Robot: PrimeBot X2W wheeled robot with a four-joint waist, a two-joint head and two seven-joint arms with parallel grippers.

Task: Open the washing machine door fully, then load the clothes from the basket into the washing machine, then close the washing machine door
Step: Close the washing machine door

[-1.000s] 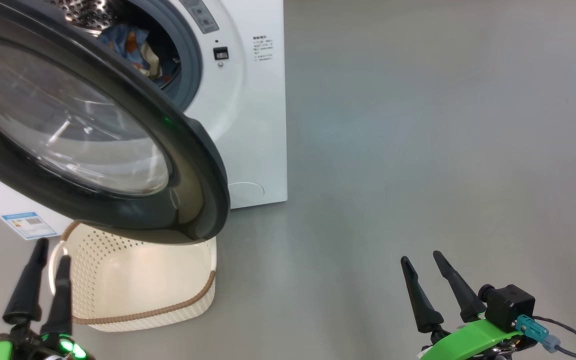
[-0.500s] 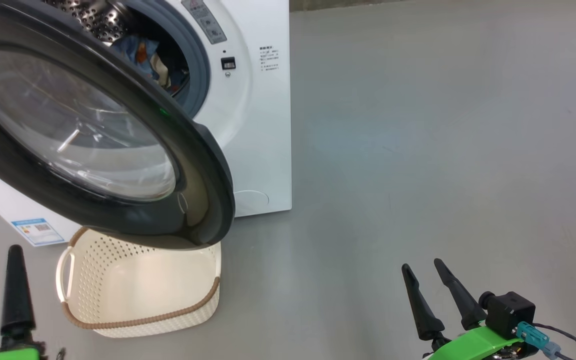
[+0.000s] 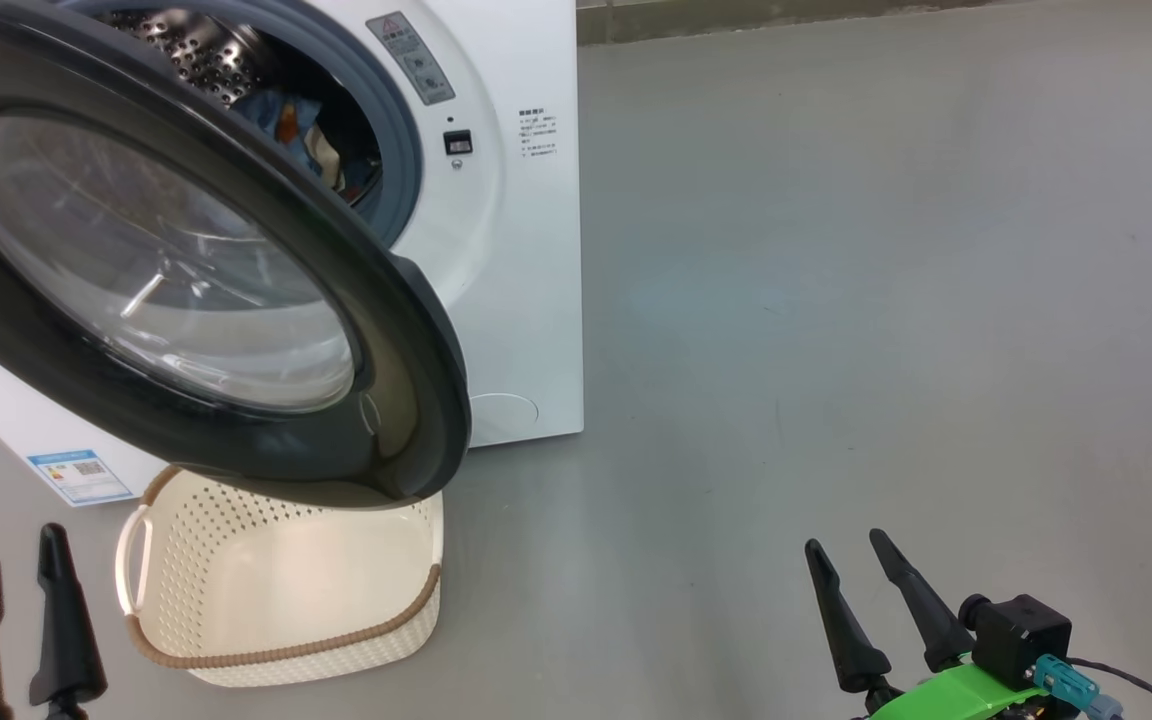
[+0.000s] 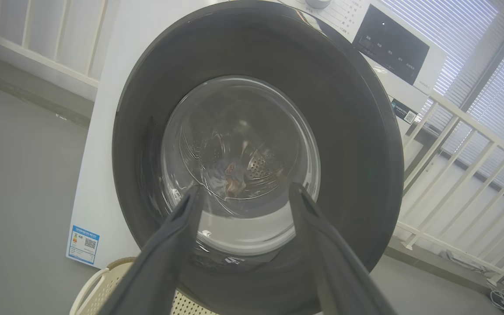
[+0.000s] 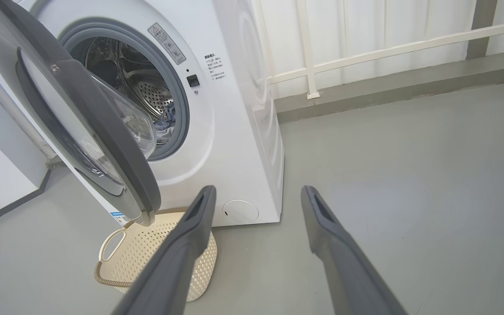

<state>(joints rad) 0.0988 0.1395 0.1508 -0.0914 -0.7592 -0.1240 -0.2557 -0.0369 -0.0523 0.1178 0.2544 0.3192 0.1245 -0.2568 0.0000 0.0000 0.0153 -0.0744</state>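
Head view has itself tipped a little over the last second, so the whole picture slides. Measured against the basket, though, the left gripper has really moved. Its fingers lay across the basket's left handle a second ago. Now they stand clear of it, off to its left. The right gripper keeps its place over bare floor. Both claws are spread wide and hold nothing.

The basket is empty, and the clothes lie in the drum of the washing machine, a blue-and-orange heap behind the grey gasket. Loading looks finished to me. The left arm's pull-back reads as lining up for the last step, shutting the door.

The washing machine door hangs swung out from the machine's left side, touching neither gripper. Being round, it has no long axis; what counts is its facing. Its black outer face looks squarely at the left gripper, whose fingers frame the glass in the left wrist view. The right wrist view shows the glass bowl bulging back toward the drum. Its free edge points toward the robot's right, above the basket's far part.

The basket sits on the floor at the machine's foot. Its long axis seems to run along the machine's front, one handle end nearest the left gripper.
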